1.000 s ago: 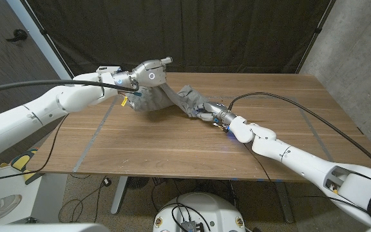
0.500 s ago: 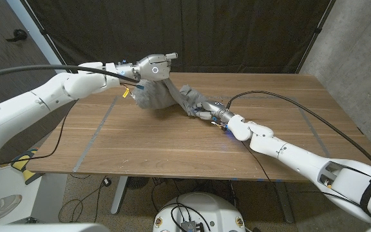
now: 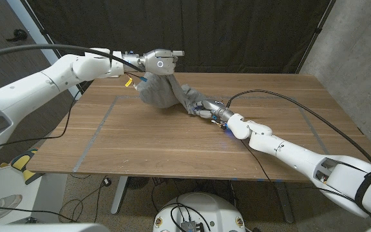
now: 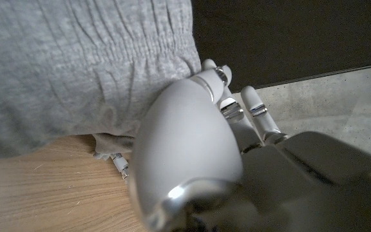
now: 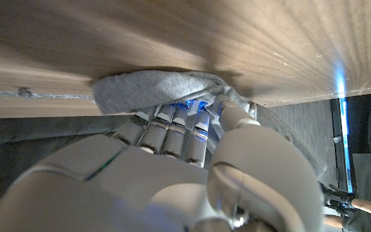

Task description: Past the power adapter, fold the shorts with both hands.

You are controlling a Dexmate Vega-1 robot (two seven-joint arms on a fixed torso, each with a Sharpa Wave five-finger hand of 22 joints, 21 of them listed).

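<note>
The grey shorts (image 3: 163,93) hang bunched over the far middle of the table. My left hand (image 3: 158,63) grips their elastic waistband (image 4: 95,58) and holds that end lifted above the wood. My right hand (image 3: 206,107) grips the other end low on the table, where a fold of grey cloth (image 5: 160,87) wraps over its fingers. The cloth stretches in a slope between the two hands.
The wooden table (image 3: 172,142) has bare boards in front of the shorts and to the right. A black cable (image 3: 282,100) runs across the right side of the table. A dark curtain hangs behind the far edge.
My left hand has lifted the waistband end higher and moved it right, toward the far edge. The shorts have bunched closer to my right hand, which has stayed put.
</note>
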